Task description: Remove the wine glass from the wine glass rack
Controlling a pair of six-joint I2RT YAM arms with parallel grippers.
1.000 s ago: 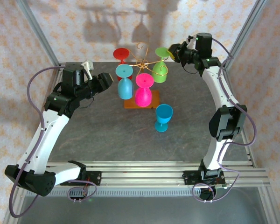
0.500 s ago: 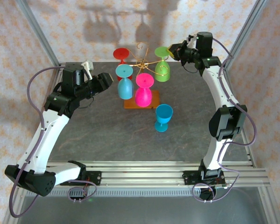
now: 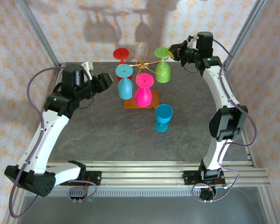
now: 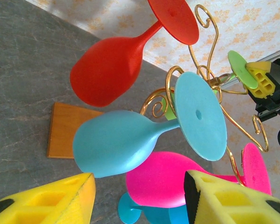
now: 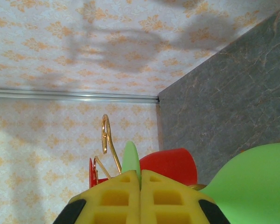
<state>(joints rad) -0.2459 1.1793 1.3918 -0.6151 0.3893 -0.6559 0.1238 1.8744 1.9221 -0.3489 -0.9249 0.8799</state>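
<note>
The wine glass rack (image 3: 141,59) is gold wire on an orange-brown wooden base (image 3: 130,103). Red (image 3: 121,54), light blue (image 3: 125,86), pink (image 3: 143,93) and green (image 3: 162,71) wine glasses hang from it upside down. My right gripper (image 3: 171,52) is at the rack's far right, shut on the green glass's round foot (image 5: 130,158), which sticks up between the yellow pads (image 5: 116,196). My left gripper (image 3: 108,80) stands open just left of the light blue glass (image 4: 116,142), with nothing between its fingers (image 4: 60,196).
A darker blue wine glass (image 3: 162,117) stands upright on the grey table (image 3: 107,135), in front and to the right of the rack. Patterned walls and metal frame posts (image 3: 37,32) close in the back and sides.
My right gripper has closed the last bit onto the green glass's foot and shifted slightly left. The left arm has not moved.
</note>
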